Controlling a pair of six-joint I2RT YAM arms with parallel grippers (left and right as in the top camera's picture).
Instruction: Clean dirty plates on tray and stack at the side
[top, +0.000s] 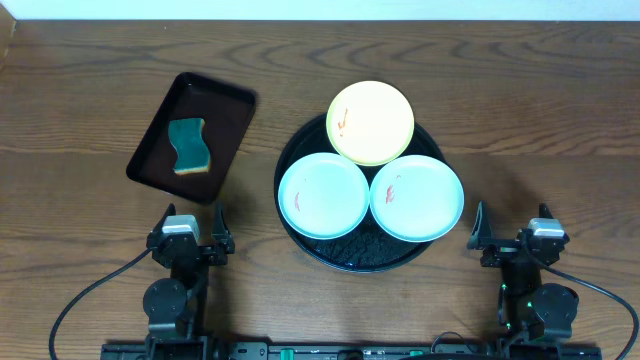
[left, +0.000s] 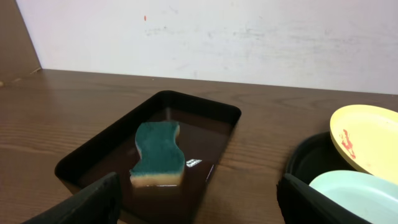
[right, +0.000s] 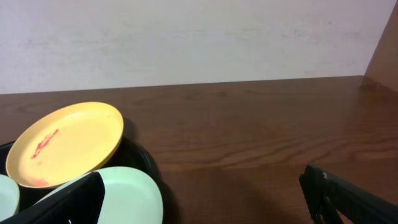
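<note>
Sponge (top: 189, 146) shows overhead and left wrist, left gripper (top: 193, 216) and right gripper (top: 511, 216) gaping

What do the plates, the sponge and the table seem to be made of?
Plates: likely plastic or melamine, smooth, evenly pastel.
Sponge: foam, tan, with a rough green scouring layer on top.
Table: wood or wood-look laminate, brown grain lines showing.
</note>
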